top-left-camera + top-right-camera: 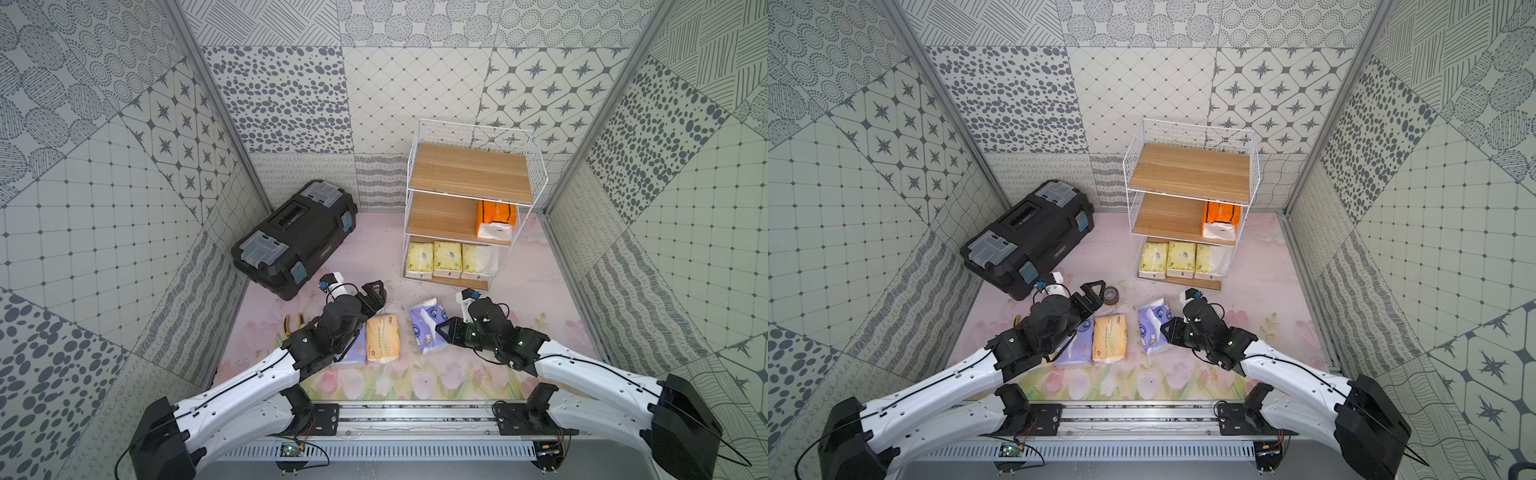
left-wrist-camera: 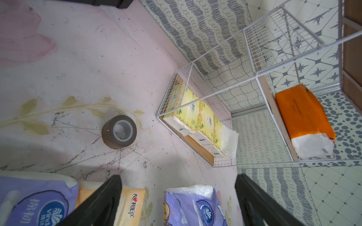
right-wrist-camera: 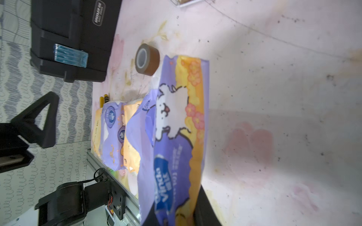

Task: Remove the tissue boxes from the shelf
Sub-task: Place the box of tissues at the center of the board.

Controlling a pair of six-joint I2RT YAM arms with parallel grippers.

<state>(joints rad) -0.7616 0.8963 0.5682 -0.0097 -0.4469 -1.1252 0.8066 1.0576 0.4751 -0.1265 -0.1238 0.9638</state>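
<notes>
Top views, both: shelf (image 1: 469,172) holds bright orange pack (image 1: 494,220) on its middle board and three yellow-green packs (image 1: 446,259) side by side on its bottom board. Off the shelf, on the floor mat (image 1: 519,291), lie pale orange pack (image 1: 381,338), left lavender pack (image 1: 353,353) touching it and partly under the left arm (image 1: 257,374), and right lavender pack (image 1: 428,326) nearby. Left gripper (image 2: 178,177): jaws spread wide, nothing between them, near tape roll (image 2: 119,131); right gripper (image 1: 444,330): jaws clamped on one end of the right lavender pack.
</notes>
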